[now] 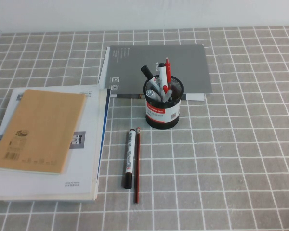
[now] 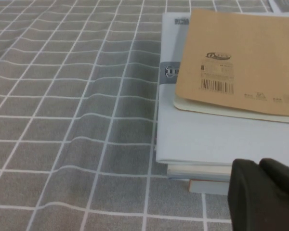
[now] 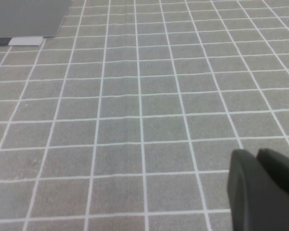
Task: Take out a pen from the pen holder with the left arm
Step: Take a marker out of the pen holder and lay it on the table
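Pen holder upright; left tool by books, right tool over cloth.

I see a table under a grey, white-gridded cloth carrying a stack of white books at the left, a flat grey book far centre, a black mesh pen holder at that book's near edge, and, nearer still, a black-and-white marker lying just beside a red pencil.
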You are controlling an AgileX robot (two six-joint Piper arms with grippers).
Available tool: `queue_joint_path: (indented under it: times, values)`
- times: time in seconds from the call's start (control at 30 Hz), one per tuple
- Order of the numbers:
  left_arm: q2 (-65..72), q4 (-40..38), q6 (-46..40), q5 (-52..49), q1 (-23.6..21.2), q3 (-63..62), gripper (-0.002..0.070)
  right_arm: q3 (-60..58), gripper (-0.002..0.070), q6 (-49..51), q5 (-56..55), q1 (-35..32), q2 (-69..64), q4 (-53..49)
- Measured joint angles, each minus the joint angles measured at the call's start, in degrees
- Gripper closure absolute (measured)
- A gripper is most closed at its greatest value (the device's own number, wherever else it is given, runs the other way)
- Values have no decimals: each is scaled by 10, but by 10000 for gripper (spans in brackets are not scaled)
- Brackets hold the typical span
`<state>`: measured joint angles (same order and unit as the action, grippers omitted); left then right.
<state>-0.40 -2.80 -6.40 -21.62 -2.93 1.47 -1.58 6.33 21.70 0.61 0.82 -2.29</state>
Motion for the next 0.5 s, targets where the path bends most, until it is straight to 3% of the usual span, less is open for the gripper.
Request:
queue_joint_path:
  times: [0.5]
  values:
    - [0,0,1,0,11,0,678,0,689,0,0,0,0,0]
